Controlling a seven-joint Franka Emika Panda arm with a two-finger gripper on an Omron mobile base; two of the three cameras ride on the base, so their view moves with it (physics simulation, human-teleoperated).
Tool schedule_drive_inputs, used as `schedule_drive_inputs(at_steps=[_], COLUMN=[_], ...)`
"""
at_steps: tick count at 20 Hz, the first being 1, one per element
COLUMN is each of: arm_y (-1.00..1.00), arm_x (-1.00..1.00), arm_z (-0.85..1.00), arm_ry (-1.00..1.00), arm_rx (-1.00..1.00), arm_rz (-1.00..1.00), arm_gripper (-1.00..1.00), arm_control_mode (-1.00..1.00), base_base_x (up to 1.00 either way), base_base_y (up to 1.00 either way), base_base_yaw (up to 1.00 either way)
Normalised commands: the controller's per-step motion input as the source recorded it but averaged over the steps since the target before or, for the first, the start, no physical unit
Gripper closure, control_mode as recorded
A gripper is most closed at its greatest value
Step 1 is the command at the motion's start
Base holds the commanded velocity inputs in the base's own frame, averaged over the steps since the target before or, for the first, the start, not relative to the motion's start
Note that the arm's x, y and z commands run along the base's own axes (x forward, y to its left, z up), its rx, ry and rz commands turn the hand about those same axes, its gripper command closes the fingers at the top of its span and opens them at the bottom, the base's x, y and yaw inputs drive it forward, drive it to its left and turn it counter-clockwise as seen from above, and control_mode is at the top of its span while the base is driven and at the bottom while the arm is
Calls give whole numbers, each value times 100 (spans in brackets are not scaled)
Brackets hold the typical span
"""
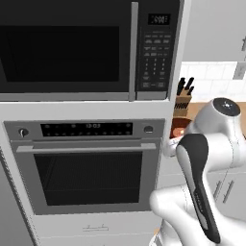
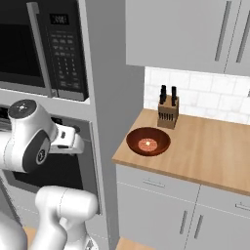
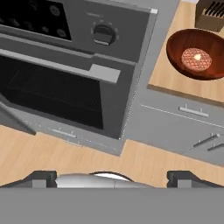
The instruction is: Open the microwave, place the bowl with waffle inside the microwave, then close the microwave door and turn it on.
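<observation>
The microwave [image 1: 86,48] is built into the tall cabinet column above the wall oven [image 1: 86,163]. The microwave door [image 1: 62,48] is shut, its vertical silver handle [image 1: 134,50] just left of the keypad strip [image 1: 156,48].

The bowl with waffle [image 2: 148,141] rests on the wooden worktop [image 2: 205,151] to the right of the cabinet column, near the worktop's front left corner. A knife block [image 2: 168,112] stands behind the bowl, against the tiled wall.

The gripper [image 3: 112,175] is released: in the hand view its two finger tips stand wide apart with nothing between them. It hangs in front of the oven's right edge, looking down at the floor [image 3: 52,153], the oven knob [image 3: 103,34] and the bowl, well apart from both bowl and microwave
</observation>
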Motion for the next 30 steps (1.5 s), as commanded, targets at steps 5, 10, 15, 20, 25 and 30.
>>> schedule_drive_inputs(at_steps=[5, 10, 15, 20, 25, 30], arm_y=[32, 44, 30, 35, 46, 25], arm_x=[0, -4, -14, -5, 0, 2], arm_z=[48, 65, 63, 54, 53, 46], arm_ry=[-37, -26, -27, -30, -17, -1], arm_rx=[0, -6, -5, 0, 0, -1], arm_rz=[1, 0, 0, 0, 0, 0], arm_gripper=[-100, -100, -100, -100, -100, -100], arm_control_mode=[-100, -100, -100, -100, -100, -100], base_base_x=[0, 0, 0, 0, 0, 0], base_base_y=[0, 0, 0, 0, 0, 0], base_base_yaw=[0, 0, 0, 0, 0, 0])
